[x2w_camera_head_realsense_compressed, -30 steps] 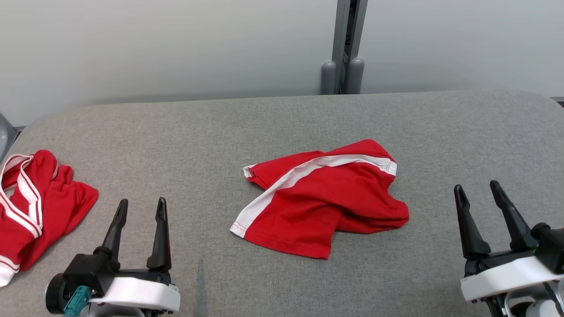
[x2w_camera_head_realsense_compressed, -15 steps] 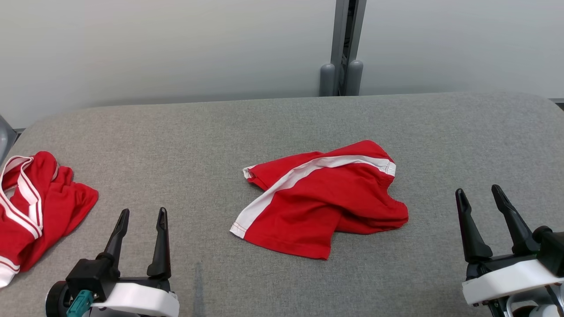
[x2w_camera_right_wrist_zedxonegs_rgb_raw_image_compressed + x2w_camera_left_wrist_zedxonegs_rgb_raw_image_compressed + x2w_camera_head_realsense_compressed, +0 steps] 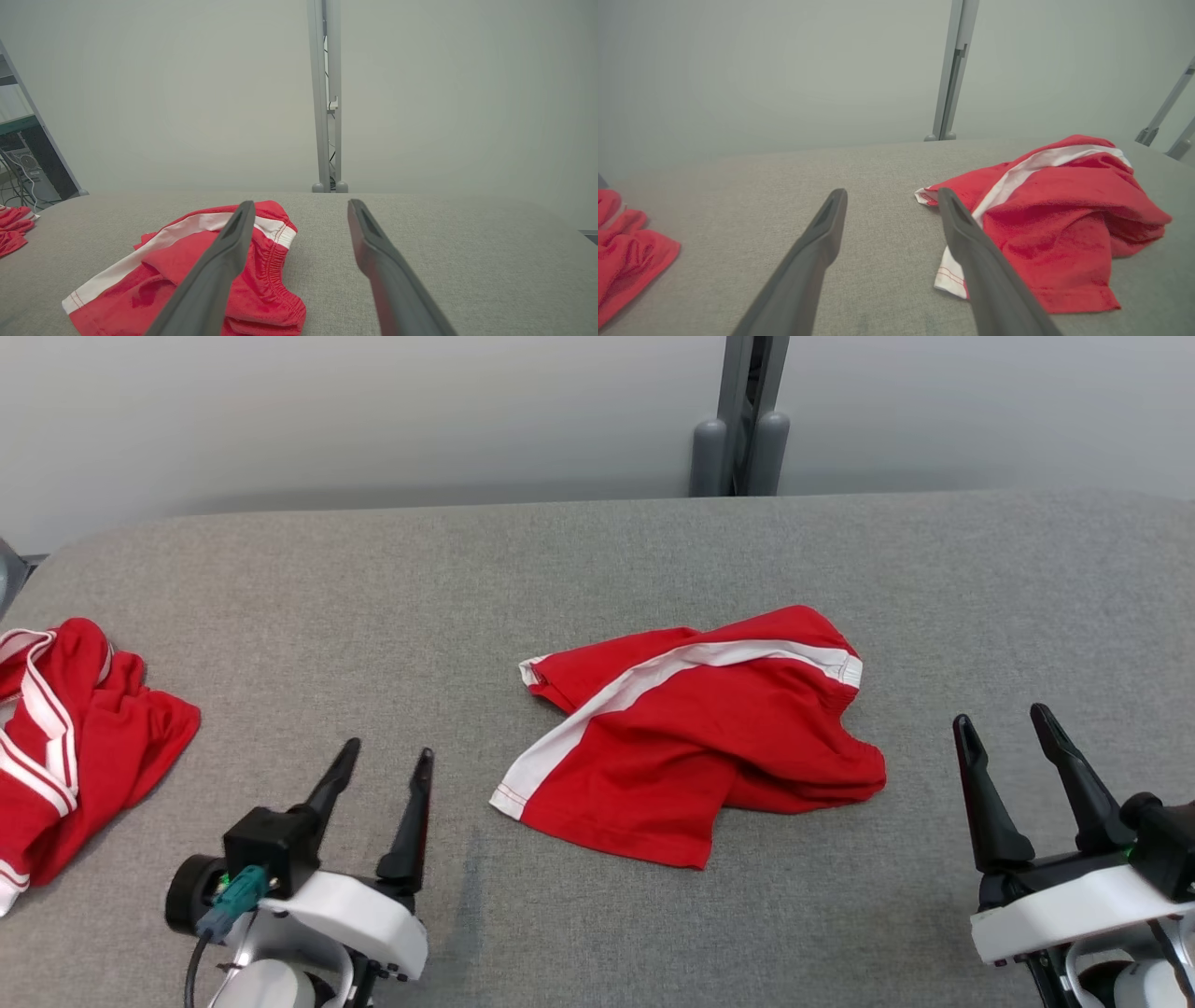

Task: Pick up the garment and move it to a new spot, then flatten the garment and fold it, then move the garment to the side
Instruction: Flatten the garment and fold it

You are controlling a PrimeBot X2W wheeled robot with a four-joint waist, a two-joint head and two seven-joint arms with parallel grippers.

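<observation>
Left claw (image 3: 389, 749) nearer shorts (image 3: 691, 747); jersey (image 3: 75, 747) aside

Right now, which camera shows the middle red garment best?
Head view: the whole garment lies unobstructed, seen from above. Left wrist view shows it side-on, a finger crossing its hem; right wrist view hides part behind a finger.

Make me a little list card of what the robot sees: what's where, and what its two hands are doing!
surface: grey fabric-covered table
middle: crumpled red shorts with a white side stripe, not flattened
left edge: bunched red garment with white stripes
left gripper: open, empty, beside the shorts' white-hemmed corner, not touching
right gripper: open, empty, right of the shorts, apart
behind: grey metal post
</observation>
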